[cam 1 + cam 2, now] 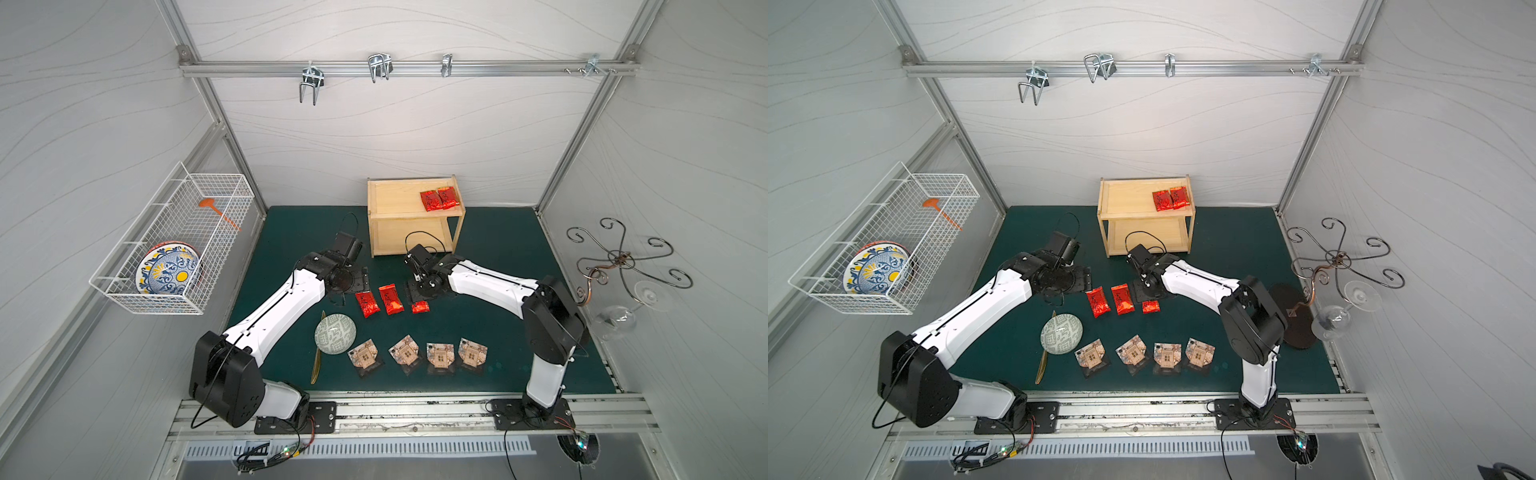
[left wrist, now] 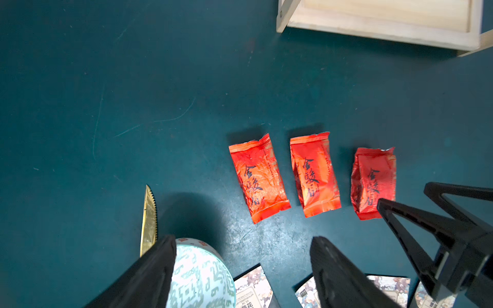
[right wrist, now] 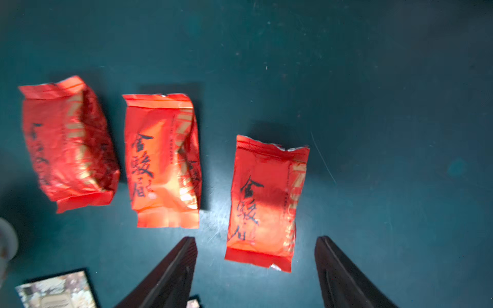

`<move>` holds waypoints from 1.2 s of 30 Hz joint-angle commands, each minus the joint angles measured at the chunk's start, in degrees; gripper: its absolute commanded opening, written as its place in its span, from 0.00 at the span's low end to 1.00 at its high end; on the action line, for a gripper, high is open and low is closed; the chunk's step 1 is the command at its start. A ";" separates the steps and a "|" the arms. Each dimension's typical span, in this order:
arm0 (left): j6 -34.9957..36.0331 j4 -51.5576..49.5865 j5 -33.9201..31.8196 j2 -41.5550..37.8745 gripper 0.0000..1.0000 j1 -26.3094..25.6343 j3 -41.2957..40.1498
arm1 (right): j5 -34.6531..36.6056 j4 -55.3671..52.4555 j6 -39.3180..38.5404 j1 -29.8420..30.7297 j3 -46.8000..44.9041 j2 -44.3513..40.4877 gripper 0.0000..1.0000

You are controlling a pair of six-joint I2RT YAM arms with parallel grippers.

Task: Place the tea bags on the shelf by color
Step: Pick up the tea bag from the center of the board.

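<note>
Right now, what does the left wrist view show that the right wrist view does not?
Only the left wrist view: the shelf corner, the serrated knife and the open left gripper. Only the right wrist view: how the open right gripper straddles one end of a red sachet. Both: three red sachets on the green mat, brown pouches at the edge.

Red rectangular foil sachets (image 3: 266,202): glossy, crinkled. Pale two-tier wooden shelf (image 1: 395,199): smooth, matt. Dark green mat (image 2: 133,80): matt, scuffed.
</note>
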 commanded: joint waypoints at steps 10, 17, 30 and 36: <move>0.36 0.50 1.18 0.65 0.84 -0.23 1.94 | 0.32 1.04 1.02 -0.46 1.64 6.99 0.74; 0.45 0.52 0.75 0.66 0.84 -0.23 2.04 | 0.94 1.33 0.86 -0.89 2.41 8.79 0.62; 0.36 0.19 0.98 0.50 0.84 -0.23 2.73 | 3.93 0.05 1.28 -0.39 0.63 3.25 0.56; 0.45 -0.47 -0.36 -0.78 0.84 -0.23 2.82 | 6.05 -3.74 1.43 0.81 2.21 -4.47 0.55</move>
